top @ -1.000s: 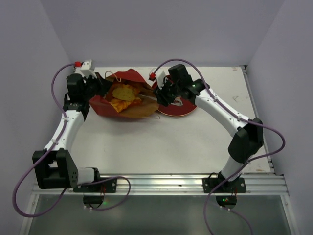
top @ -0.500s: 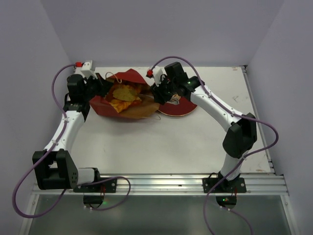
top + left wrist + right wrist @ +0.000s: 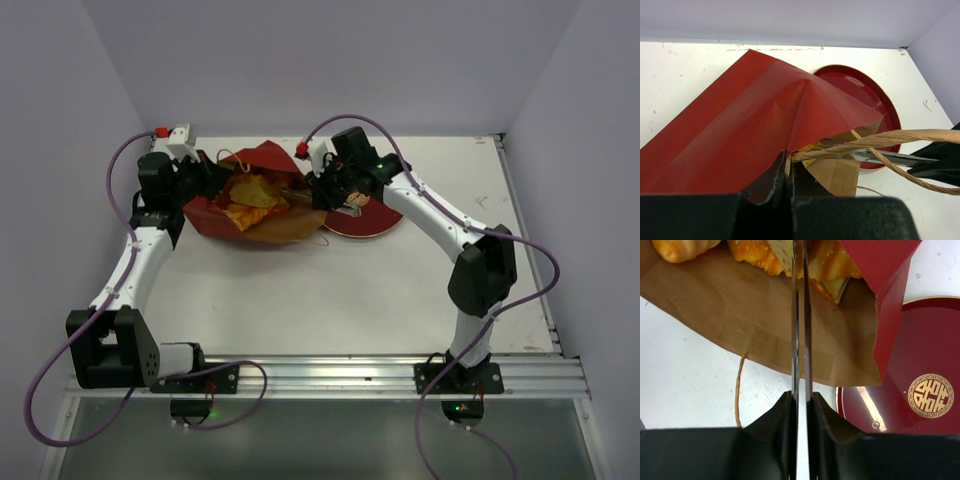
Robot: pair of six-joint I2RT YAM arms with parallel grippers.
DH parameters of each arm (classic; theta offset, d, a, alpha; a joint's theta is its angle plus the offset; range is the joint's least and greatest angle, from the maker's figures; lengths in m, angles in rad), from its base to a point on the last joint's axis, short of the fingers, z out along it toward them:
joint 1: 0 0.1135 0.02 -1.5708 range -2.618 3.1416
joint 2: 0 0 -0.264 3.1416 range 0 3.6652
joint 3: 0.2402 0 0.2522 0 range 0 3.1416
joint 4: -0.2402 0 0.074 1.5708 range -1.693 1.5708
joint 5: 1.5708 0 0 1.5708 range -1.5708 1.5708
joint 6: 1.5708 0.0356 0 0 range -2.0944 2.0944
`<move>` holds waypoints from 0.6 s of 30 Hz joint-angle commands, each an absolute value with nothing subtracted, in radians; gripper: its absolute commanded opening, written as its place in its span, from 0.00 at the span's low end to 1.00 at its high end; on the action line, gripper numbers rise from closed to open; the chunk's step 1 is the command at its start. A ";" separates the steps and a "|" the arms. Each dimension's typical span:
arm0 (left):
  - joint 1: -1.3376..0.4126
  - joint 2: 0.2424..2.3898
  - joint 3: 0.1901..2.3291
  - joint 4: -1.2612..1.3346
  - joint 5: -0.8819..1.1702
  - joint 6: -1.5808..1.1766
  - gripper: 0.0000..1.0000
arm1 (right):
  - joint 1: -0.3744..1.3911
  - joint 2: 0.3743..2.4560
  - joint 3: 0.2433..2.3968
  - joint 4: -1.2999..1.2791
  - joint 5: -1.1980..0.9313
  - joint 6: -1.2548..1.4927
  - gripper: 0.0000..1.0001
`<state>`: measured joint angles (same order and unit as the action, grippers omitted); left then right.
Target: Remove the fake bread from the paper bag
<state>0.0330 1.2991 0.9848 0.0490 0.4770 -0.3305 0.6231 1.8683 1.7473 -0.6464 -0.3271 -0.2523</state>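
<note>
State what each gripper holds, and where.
Left gripper pinches the paper bag at its rim, by the cord handle. Right gripper holds metal tongs, reaching among the fake bread.

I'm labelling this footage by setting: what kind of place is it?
Probably a robotics lab test cell, not a kitchen: a white table boxed in by plain walls, a metal rail carrying two robot arms, and fake bread in a paper bag as props.

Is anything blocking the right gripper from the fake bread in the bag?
Nothing visible does. The paper bag lies with its mouth open toward the right gripper, whose metal tongs reach over the brown inner flap to the fake bread. The left gripper pinches the bag's edge.
</note>
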 commanded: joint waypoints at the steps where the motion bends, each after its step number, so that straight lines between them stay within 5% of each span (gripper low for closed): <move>1: 0.025 1.270 0.982 0.026 0.482 -0.345 0.00 | 0.627 1.836 1.764 -0.646 -0.414 -0.247 0.15; 4: 0.025 1.267 0.986 0.017 0.471 -0.350 0.00 | 0.627 1.783 1.711 -0.644 -0.428 -0.282 0.01; 18: 0.025 1.255 0.999 0.003 0.393 -0.353 0.00 | 0.535 1.451 1.479 -0.710 -0.529 -0.451 0.00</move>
<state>0.0299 1.2812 0.9852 0.0292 0.4263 -0.3309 0.5556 1.5463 1.5234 -0.6933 -0.4637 -0.3740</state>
